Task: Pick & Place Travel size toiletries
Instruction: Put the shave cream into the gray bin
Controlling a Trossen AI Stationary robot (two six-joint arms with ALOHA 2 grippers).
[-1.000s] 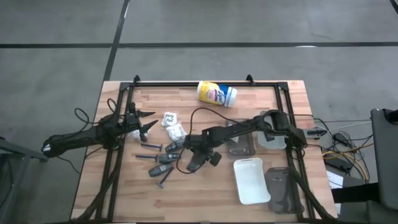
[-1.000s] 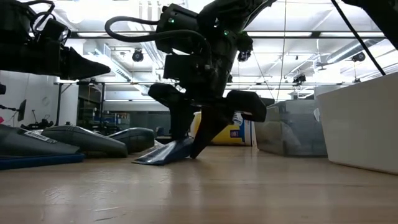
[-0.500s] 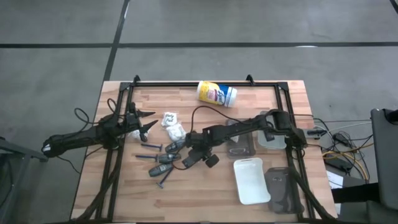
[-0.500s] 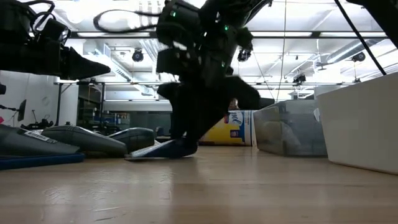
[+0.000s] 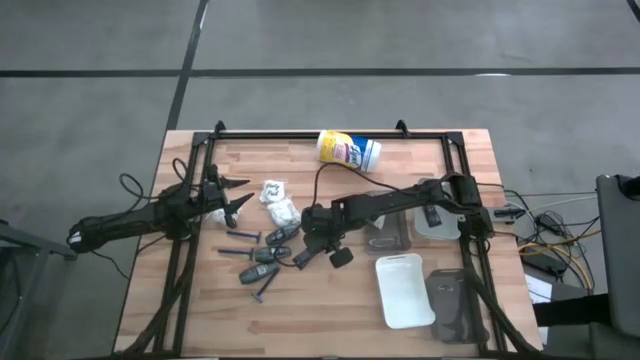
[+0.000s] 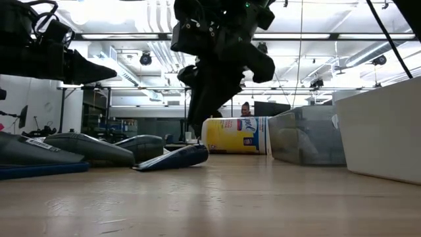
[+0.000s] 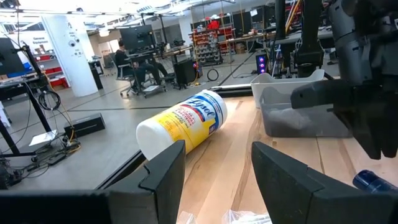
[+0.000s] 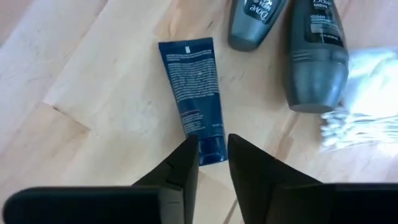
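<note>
Right gripper (image 8: 212, 163): over table centre, above the blue tube; fingers a narrow slit apart, gripping nothing.
Blue tube (image 8: 194, 98): flat on the wood, cap end partly hidden between the fingertips.
Grey tubes (image 8: 316, 48): at 1 o'clock of the blue tube, tops cut off.
White packet (image 8: 367, 99): at 3 o'clock, partly out of frame.
Left gripper (image 5: 236, 195): at table's 9 o'clock, fingers apart, empty.
Canister (image 5: 348, 151): lying at 12 o'clock.

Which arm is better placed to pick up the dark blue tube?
Right. The right gripper hangs directly over the dark blue tube, fingers narrowly apart. The left gripper waits near the table's left edge.
</note>
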